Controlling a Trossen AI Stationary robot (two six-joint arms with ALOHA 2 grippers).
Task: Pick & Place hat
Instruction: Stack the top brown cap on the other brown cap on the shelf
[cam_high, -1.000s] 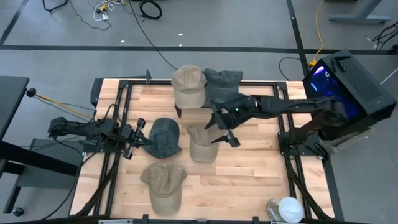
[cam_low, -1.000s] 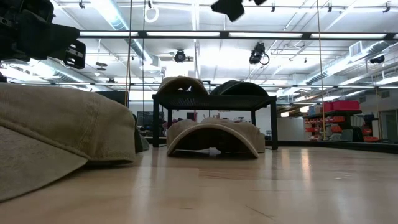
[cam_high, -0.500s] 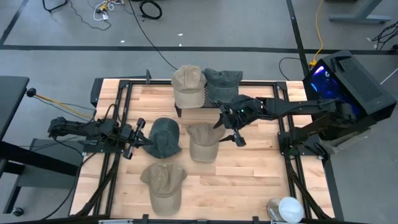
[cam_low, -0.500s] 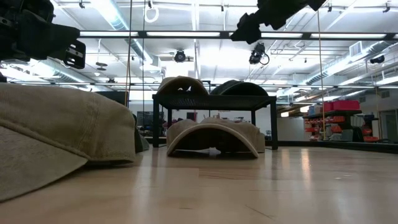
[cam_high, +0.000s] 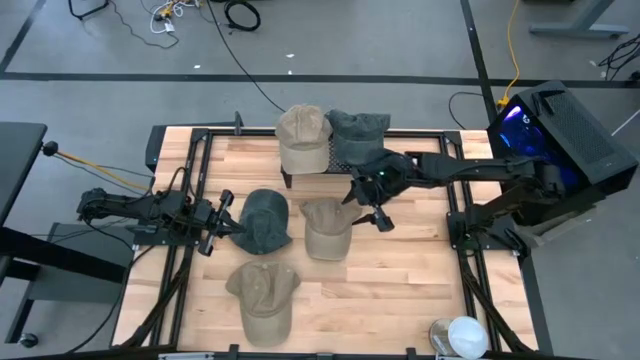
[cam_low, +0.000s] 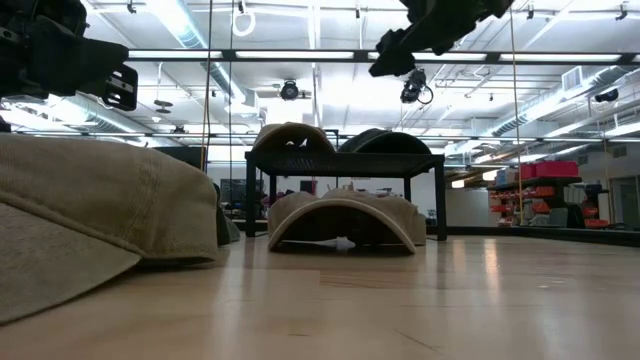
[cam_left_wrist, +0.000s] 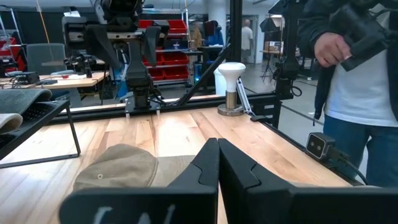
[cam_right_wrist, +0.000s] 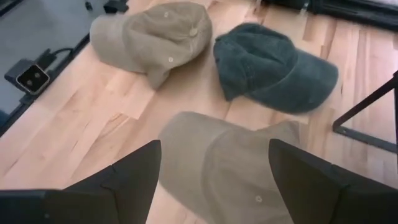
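Note:
Three caps lie on the wooden table: a khaki one (cam_high: 325, 228) at the centre, a dark green one (cam_high: 265, 220) to its left, and a tan one (cam_high: 265, 297) near the front edge. Two more, tan (cam_high: 302, 138) and dark grey (cam_high: 357, 133), rest on a black mesh rack (cam_low: 345, 160) at the far side. My right gripper (cam_high: 366, 208) hangs open in the air just right of and above the khaki cap (cam_right_wrist: 230, 162), tipped down toward it and touching nothing. My left gripper (cam_high: 225, 222) is shut, level, at the table's left beside the dark green cap.
Black frame rails run along the table's left and right sides. A white lamp-like object (cam_high: 462, 335) stands at the near right corner. A person (cam_left_wrist: 348, 81) stands beyond the table's front edge. Bare wood lies between the khaki cap and the right rail.
My right gripper has come down toward the khaki cap and drawn a little toward the table's right edge, staying open. The caps have not moved.

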